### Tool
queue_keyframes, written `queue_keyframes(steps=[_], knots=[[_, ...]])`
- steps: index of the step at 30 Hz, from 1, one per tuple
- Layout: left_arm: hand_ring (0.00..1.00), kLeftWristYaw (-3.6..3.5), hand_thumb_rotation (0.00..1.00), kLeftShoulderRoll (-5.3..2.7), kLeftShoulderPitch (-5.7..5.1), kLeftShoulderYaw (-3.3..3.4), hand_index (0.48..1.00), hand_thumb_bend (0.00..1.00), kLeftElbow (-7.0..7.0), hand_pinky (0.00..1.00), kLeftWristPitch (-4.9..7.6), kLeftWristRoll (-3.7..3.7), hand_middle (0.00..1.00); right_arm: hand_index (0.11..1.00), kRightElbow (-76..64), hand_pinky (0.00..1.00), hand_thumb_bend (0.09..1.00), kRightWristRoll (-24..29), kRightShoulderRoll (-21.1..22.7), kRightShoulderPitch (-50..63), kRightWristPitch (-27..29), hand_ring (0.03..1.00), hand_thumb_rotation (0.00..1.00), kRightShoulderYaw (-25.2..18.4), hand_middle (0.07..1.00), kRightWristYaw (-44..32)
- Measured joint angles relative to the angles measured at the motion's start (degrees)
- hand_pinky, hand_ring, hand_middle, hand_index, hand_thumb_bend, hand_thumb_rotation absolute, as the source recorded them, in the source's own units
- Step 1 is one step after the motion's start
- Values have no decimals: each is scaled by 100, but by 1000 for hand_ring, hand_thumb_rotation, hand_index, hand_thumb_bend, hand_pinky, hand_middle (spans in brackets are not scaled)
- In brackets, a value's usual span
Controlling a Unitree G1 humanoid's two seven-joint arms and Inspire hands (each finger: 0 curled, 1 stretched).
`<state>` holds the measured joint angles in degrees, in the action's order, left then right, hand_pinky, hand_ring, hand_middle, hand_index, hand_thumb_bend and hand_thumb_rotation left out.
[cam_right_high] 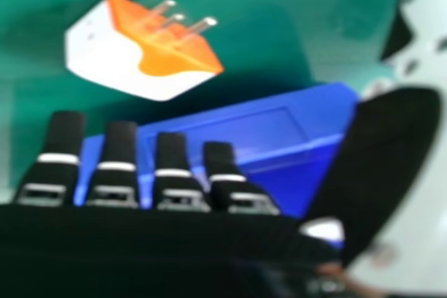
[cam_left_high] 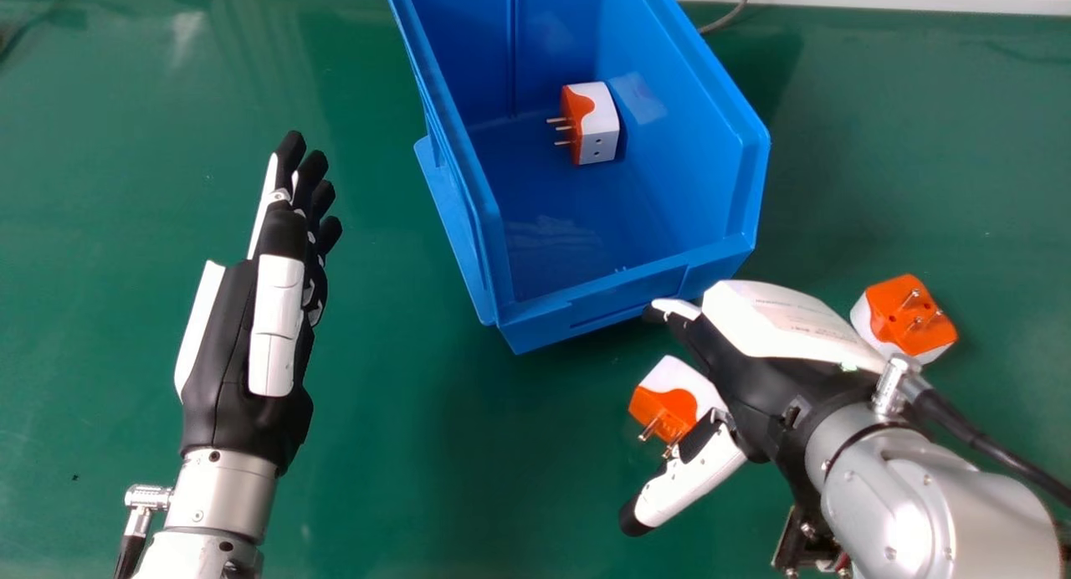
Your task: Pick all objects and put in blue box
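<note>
Hovering near a blocky, metal-pinned adapter [cam_left_high: 673, 395], right hand [cam_left_high: 745, 386] spread apart, left hand [cam_left_high: 279, 328] straight-fingered, smooth-walled blue box [cam_left_high: 611, 301]

- Box [cam_left_high: 607, 301]: blue, inside and out
- Adapter inside it [cam_left_high: 601, 134]: white and orange, with a curved colour border
- Middle adapter [cam_left_high: 669, 399]: white and orange, same curved border
- Outermost adapter [cam_left_high: 908, 318]: orange face, white body
- Surface [cam_left_high: 376, 445]: green
- Left robot hand [cam_left_high: 277, 328], right robot hand [cam_left_high: 749, 386]: black with white panels

"What's on your remote feed?"

"I've got an orange-and-white plug adapter [cam_right_high: 129, 61] on the green table [cam_right_high: 279, 5], near the blue box [cam_right_high: 230, 127]. My right hand [cam_left_high: 749, 386] has relaxed fingers."
</note>
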<state>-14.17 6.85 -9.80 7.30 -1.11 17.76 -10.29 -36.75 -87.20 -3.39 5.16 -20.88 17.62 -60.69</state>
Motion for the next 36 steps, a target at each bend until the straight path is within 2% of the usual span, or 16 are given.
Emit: queue_keyframes(steps=[14,23,27,36], knots=[[1000,-3,1000,5,-3,4,1000,877,-23,1000,-26,-31,1000,916,266,812,854,352,23,23,-235,875,242,-57,926,228],[1000,-14,1000,28,-4,7,1000,880,-34,1000,-46,-46,1000,918,537,807,848,362,51,118,-368,871,227,-77,926,632],[1000,-11,1000,30,-9,6,1000,880,-58,1000,-91,-75,1000,919,648,806,845,368,64,148,-472,871,224,-118,927,701],[1000,11,1000,31,-10,7,1000,876,-60,1000,-89,-73,1000,924,857,817,836,626,187,268,-553,882,218,-216,932,1219]])
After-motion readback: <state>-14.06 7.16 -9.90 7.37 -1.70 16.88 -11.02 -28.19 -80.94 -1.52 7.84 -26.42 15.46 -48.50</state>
